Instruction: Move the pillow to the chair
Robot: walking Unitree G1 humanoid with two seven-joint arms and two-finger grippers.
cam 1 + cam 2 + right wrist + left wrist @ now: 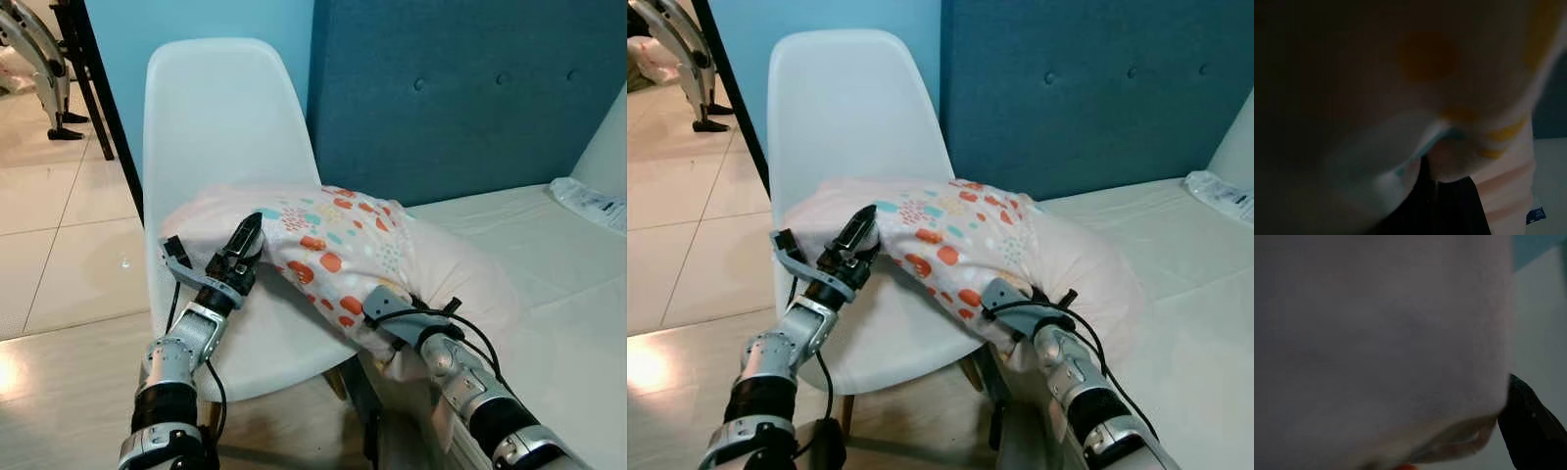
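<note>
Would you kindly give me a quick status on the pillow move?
Left gripper against pillow over chair seat. Right gripper gripping pillow's near side. Pillow spans chair and bed, not yet fully on chair.

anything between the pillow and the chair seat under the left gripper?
Nothing: the pillow lies straight on the white chair seat, with the left gripper against its near edge, seen in the left eye view.

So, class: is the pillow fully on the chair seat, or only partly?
Only partly. One end of the pillow lies on the chair seat; the other end hangs past the seat edge toward the bed.
</note>
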